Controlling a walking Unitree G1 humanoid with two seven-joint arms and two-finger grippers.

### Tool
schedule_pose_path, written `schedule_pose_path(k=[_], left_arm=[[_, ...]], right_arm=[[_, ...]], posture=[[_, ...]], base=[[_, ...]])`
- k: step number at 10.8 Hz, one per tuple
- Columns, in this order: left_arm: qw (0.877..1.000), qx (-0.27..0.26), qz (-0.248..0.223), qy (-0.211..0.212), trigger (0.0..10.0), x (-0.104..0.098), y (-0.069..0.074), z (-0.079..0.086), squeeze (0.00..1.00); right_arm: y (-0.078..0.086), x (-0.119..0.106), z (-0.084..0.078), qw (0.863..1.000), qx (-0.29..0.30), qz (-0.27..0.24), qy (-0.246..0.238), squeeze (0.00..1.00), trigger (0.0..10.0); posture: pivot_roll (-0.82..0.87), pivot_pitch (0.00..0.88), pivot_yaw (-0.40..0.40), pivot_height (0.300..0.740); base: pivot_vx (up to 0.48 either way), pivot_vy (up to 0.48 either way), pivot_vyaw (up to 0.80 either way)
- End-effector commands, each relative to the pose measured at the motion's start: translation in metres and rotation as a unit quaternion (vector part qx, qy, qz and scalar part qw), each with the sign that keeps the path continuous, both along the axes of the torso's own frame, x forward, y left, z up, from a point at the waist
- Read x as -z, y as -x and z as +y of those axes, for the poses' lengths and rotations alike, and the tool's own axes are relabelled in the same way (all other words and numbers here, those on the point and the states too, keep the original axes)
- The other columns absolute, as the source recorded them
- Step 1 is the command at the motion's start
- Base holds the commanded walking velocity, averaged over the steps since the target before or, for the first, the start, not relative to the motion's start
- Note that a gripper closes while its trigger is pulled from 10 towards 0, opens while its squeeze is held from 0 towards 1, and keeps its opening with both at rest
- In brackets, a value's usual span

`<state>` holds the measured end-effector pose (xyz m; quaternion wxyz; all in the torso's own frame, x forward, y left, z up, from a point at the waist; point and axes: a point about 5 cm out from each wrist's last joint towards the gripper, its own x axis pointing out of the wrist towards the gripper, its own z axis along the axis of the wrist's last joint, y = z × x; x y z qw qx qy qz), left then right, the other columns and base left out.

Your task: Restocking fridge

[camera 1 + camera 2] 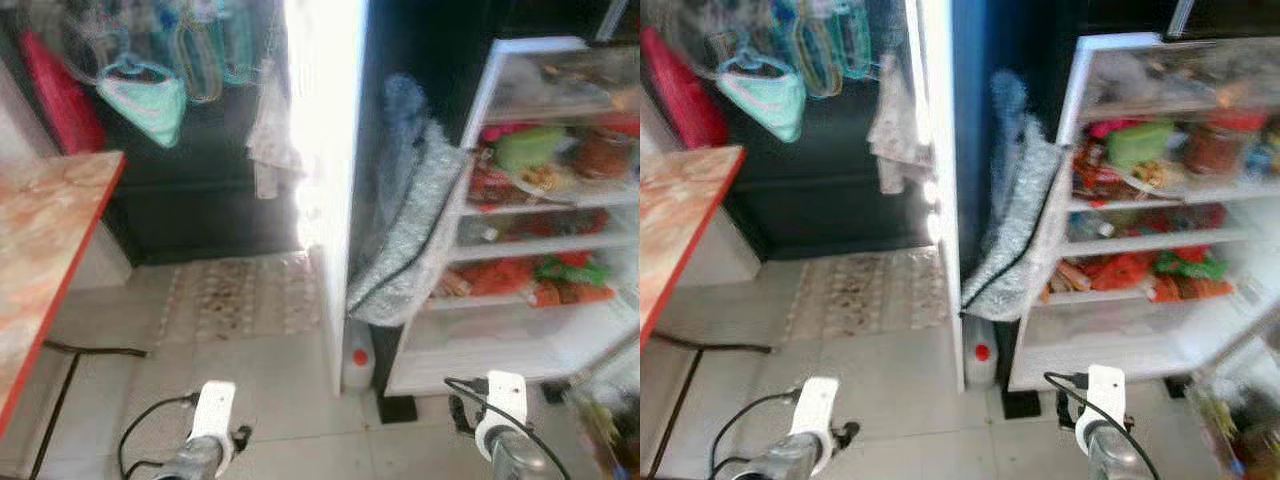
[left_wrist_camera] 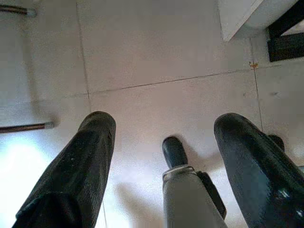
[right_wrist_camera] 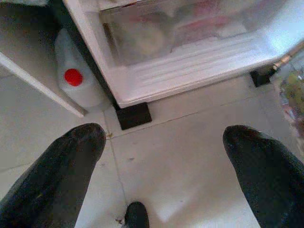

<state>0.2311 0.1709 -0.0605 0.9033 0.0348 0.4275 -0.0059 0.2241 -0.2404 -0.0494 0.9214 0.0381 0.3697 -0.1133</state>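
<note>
Each silver arm ends in a white wrist block trailing a looped black cable. The left end effector and right end effector each carry two long, rounded, glossy black fingers.

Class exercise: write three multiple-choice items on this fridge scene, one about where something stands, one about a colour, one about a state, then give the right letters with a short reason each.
1. Where does the white jug stand?
A. on the floor beside the fridge's lower corner
B. on the top fridge shelf
C. on the table

2. What colour is the jug's cap?
A. blue
B. red
C. yellow

3. What state is the fridge in?
A. shut
B. open, shelves stocked
C. open, shelves bare

Answers: 1 A, it sits on the tiles by the fridge base; 2 B, the right wrist view shows a red cap; 3 B, packed shelves face the camera.
</note>
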Motion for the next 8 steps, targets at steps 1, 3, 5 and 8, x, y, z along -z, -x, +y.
schedule_pose_path(k=[1,3,5,8], left_arm=[[1.000,0.002,0.003,-0.003,10.0,0.001,0.001,0.002,0.00],[1.000,0.000,0.004,-0.002,10.0,0.001,0.001,0.000,0.00],[1.000,0.000,0.012,-0.008,10.0,0.005,0.009,0.004,0.00],[1.000,-0.007,0.018,-0.002,10.0,0.008,0.014,0.005,0.00]], right_arm=[[0.003,0.002,-0.002,1.000,0.013,0.010,-0.004,0.00,10.0],[0.004,0.003,-0.004,1.000,0.018,0.019,-0.003,0.00,10.0],[0.005,0.003,-0.003,0.999,0.027,0.020,-0.007,0.00,10.0],[0.006,0.004,-0.002,0.999,0.034,0.020,-0.010,0.00,10.0]], posture=[[-0.15,0.000,0.046,0.740],[-0.14,0.009,0.047,0.740],[-0.14,0.013,0.053,0.740],[-0.14,0.000,0.061,0.740]], base=[[0.000,0.000,-0.80],[0.000,0.000,-0.80],[0.000,0.000,-0.80],[0.000,0.160,-0.80]])
